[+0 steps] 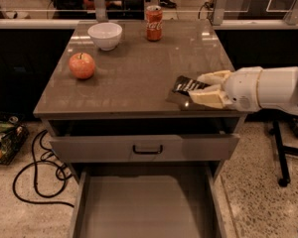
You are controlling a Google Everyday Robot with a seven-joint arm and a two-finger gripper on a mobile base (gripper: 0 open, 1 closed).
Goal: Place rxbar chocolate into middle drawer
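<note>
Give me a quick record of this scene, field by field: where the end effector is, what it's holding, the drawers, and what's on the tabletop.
end effector: at the front right of the tabletop, closed on the rxbar chocolate
rxbar chocolate: in the grip, over the tabletop, not yet in any drawer
middle drawer: pulled out wide, lowest in view
handled drawer: just above it, pulled out slightly
on the tabletop: apple at left; white bowl and red can at the back
</note>
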